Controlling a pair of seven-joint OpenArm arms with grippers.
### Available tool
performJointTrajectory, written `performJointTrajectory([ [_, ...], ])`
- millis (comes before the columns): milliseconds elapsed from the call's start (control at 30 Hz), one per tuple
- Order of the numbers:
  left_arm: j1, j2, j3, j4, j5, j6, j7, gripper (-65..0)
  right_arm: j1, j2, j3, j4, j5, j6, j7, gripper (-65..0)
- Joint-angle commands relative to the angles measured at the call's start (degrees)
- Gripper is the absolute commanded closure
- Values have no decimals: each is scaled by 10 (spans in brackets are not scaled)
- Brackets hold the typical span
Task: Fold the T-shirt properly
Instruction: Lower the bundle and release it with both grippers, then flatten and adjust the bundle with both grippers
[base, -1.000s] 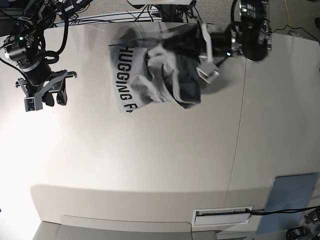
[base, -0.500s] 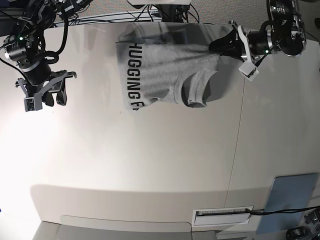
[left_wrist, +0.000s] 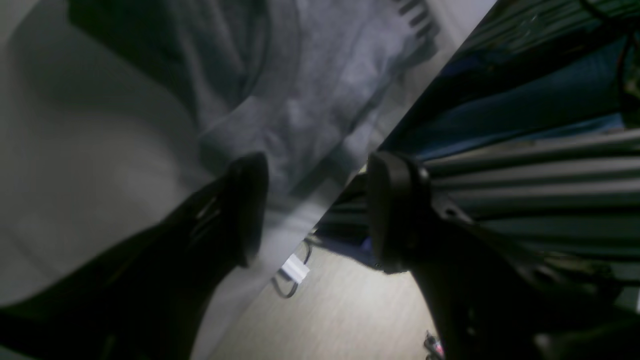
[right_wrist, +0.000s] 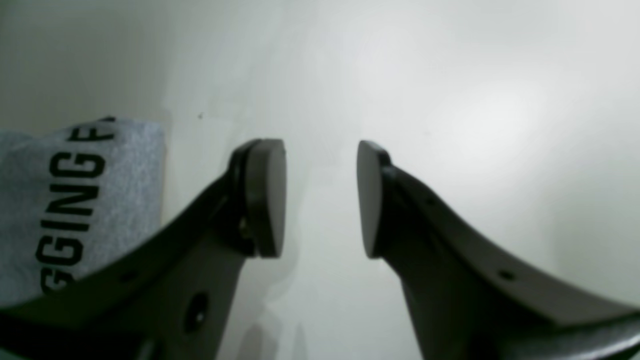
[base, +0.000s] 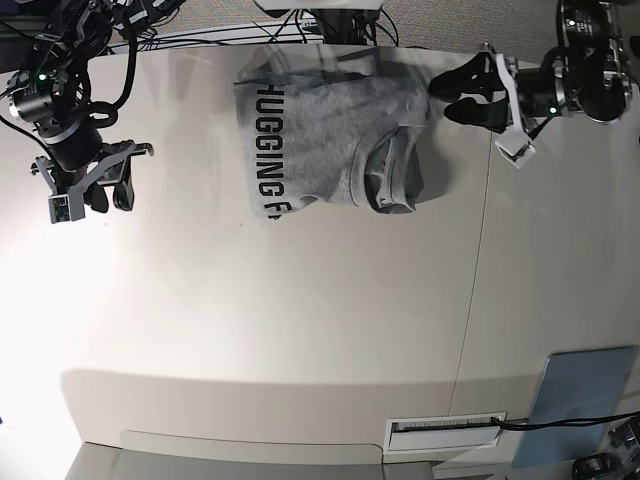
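The heather-grey T-shirt (base: 320, 140) lies partly folded at the far middle of the white table (base: 300, 320), with its black lettering along its left side and a bunched sleeve (base: 392, 178) at its right. My left gripper (base: 452, 100) is open and empty just right of the shirt. In the left wrist view it (left_wrist: 320, 210) hovers at the table's edge with shirt cloth (left_wrist: 310, 100) beyond it. My right gripper (base: 108, 197) is open and empty, well left of the shirt. The right wrist view shows it (right_wrist: 320, 197) over bare table, with the lettered shirt edge (right_wrist: 75, 200) to its left.
A blue-grey flat panel (base: 580, 390) lies at the near right corner. A white labelled slot (base: 445, 428) sits at the near edge. A seam (base: 478, 280) runs down the table's right part. Cables (base: 330, 25) hang behind the far edge.
My left gripper has let go of the shirt and drawn back to the right. The shirt has dropped and spread flatter on the table. The right arm has not moved.
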Motion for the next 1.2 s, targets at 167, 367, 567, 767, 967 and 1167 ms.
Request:
performJointTrajectory([
  [167, -16, -8, -2, 8, 28, 0, -41, -149, -1, 7, -101, 10, 31, 22, -19, -112],
  [367, -30, -6, -2, 8, 113, 0, -103, -144, -35, 19, -268, 10, 31, 68, -28, 0],
  [567, -30, -6, -2, 7, 138, 0, -112, -144, -53, 55, -420, 10, 3, 92, -28, 0],
  [767, -30, -6, -2, 7, 138, 0, -112, -144, -52, 64, -506, -31, -45, 92, -8, 0],
  [967, -30, -6, -2, 7, 138, 0, -112, -144, -3, 60, -555, -139, -44, 92, 7, 0],
  [1167, -30, -6, -2, 7, 138, 0, -112, -144, 74, 23, -599, -220, -58, 74, 52, 0],
])
